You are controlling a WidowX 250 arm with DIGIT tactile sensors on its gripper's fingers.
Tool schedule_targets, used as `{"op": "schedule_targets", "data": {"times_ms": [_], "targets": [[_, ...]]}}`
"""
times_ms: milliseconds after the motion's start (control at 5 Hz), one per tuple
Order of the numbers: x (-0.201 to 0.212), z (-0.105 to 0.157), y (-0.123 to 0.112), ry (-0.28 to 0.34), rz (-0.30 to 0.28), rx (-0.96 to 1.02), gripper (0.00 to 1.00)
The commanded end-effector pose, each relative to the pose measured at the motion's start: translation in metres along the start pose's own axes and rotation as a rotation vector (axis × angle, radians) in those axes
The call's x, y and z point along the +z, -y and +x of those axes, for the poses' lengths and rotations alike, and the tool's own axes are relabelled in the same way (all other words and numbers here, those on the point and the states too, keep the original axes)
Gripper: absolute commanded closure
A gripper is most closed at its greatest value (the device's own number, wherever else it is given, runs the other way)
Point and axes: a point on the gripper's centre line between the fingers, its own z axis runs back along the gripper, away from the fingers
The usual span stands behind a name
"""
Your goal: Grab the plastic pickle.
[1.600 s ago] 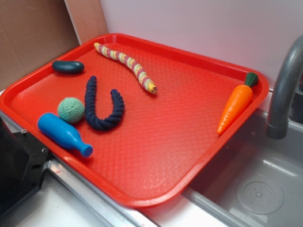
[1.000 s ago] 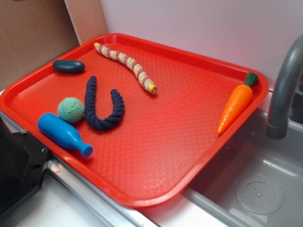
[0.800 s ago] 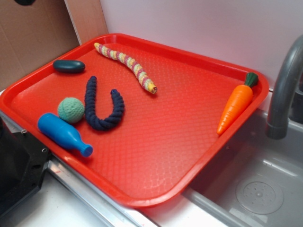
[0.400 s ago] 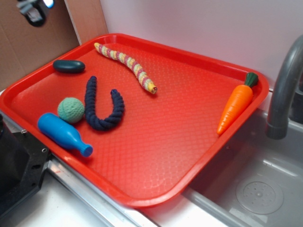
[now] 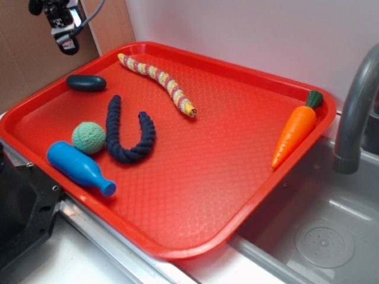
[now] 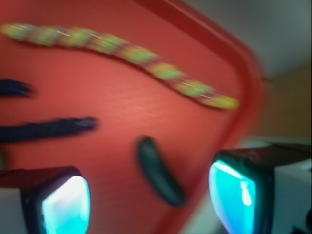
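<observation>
Gripper (image 5: pixel 65 26) hangs at the far left corner, above and behind the red tray (image 5: pixel 237 177), its fingers (image 6: pixel 66 202) spread wide with nothing between them. Below it, the plastic pickle (image 5: pixel 86 83) lies near the tray's far left rim. Nearer sit a blue bottle toy (image 5: pixel 80 167), a green yarn ball (image 5: pixel 89 137) and a navy rope (image 5: pixel 127 133). A striped knitted worm (image 5: pixel 159 80) stretches rightward; a carrot (image 5: pixel 294 130) rests by the right rim.
</observation>
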Motion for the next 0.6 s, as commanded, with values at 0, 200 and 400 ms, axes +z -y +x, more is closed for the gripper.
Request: {"op": "schedule_targets", "data": {"times_ms": [0, 200, 400], "targets": [[-0.029, 0.016, -0.01, 0.0, 0.026, -0.057, 0.0], [-0.034, 0.017, 0.008, 0.024, -0.062, -0.107, 0.0], [-0.029, 0.013, 0.019, 0.035, -0.065, -0.138, 0.0]]}}
